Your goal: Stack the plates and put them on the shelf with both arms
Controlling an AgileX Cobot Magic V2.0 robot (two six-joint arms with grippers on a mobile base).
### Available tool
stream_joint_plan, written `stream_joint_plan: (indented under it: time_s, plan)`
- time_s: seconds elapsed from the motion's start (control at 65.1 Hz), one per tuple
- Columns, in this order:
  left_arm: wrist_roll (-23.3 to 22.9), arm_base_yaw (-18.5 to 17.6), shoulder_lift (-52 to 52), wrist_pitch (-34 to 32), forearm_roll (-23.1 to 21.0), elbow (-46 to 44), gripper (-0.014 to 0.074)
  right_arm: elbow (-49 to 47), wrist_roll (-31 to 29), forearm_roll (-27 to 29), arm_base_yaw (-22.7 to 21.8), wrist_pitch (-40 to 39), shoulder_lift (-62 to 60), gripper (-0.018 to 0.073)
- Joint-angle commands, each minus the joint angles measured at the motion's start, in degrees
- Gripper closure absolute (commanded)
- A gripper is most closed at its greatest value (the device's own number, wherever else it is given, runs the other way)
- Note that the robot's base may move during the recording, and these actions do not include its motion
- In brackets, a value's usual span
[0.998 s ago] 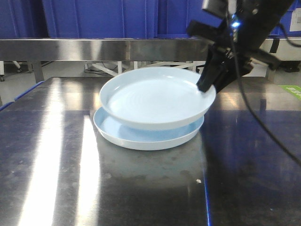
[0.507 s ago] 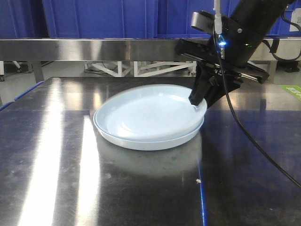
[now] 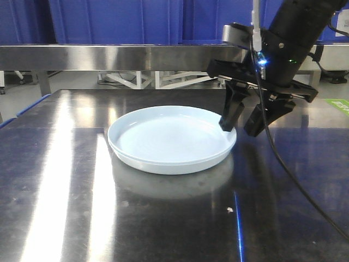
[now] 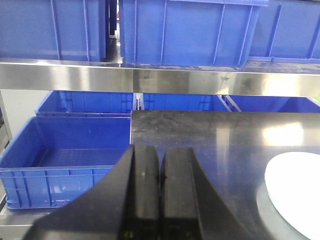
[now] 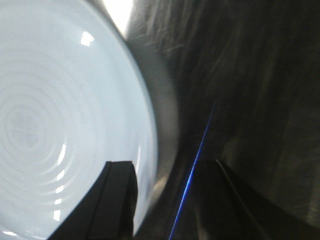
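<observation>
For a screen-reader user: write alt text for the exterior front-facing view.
The right gripper, open, straddles the right rim of stacked pale plates on a dark steel tabletop. A steel shelf rail and blue crates stand behind.

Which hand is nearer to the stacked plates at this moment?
Right. The right hand straddles the right rim of the plates, fingers spread, one inside the rim and one outside. The left hand is shut, off to the side, with the plates only at its view's edge.
</observation>
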Motion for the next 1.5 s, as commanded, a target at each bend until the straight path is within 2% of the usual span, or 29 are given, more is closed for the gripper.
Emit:
stream_joint_plan:
  time_s: [0.0, 0.676, 0.752, 0.891, 0.983, 1.29, 1.49]
  plan:
    - [0.02, 0.03, 0.13, -4.39, -0.46, -2.05, 0.0514, -1.32, -0.04, 0.73, 0.75, -2.25, -2.75, 0.0164]
    - [0.02, 0.03, 0.13, -4.39, -0.46, -2.05, 0.0514, -1.32, 0.60, 0.79, 2.41, -3.15, -1.02, 0.0172]
    - [0.02, 0.03, 0.13, -4.39, -0.46, -2.05, 0.0514, -1.32, 0.60, 0.79, 2.41, -3.15, -1.02, 0.0233]
    - [0.02, 0.03, 0.13, -4.39, -0.46, -2.05, 0.0514, -1.32, 1.01, 0.84, 2.41, -3.29, -1.02, 0.0431]
    - [0.02, 0.03, 0.13, -4.39, -0.46, -2.05, 0.0514, -1.39, 3.04, 0.95, 2.41, -3.40, -1.02, 0.0512]
    - [0.02, 0.03, 0.13, -4.39, -0.46, -2.05, 0.0514, -1.39, 3.64, 0.46, 2.35, -7.59, -3.74, 0.0511]
    - [0.02, 0.03, 0.13, -4.39, -0.46, -2.05, 0.0514, -1.20, 3.64, -6.01, 2.35, -15.95, -9.79, 0.0511]
